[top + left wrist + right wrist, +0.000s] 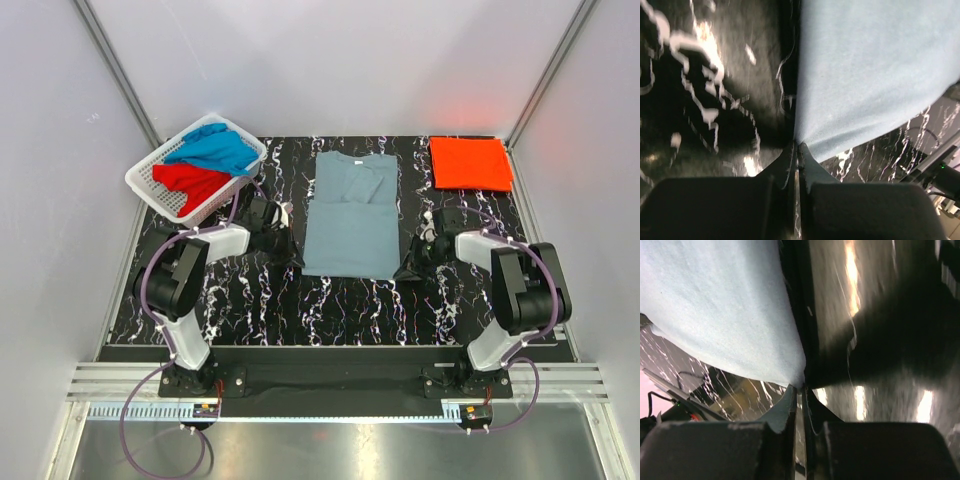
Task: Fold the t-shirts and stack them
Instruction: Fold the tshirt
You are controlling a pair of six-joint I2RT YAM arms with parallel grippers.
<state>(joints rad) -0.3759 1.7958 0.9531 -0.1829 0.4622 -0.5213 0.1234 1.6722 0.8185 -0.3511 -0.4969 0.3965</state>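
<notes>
A dull grey-blue t-shirt point(348, 215) lies flat in the middle of the black marbled table, sleeves folded in. My left gripper point(294, 260) is at its near left corner, my right gripper point(406, 270) at its near right corner. In the left wrist view the left gripper point(799, 146) is shut, pinching the corner of the grey-blue cloth point(870, 65). In the right wrist view the right gripper point(802, 388) is shut on the other corner of the cloth point(720, 305). An orange-red t-shirt point(470, 163) lies folded at the back right. A bright blue t-shirt point(215, 150) and a red t-shirt point(190, 182) lie crumpled in the basket.
The white slotted basket point(148, 186) stands at the back left corner, close behind the left arm. White walls enclose the table on three sides. The arm bases sit on the rail at the near edge.
</notes>
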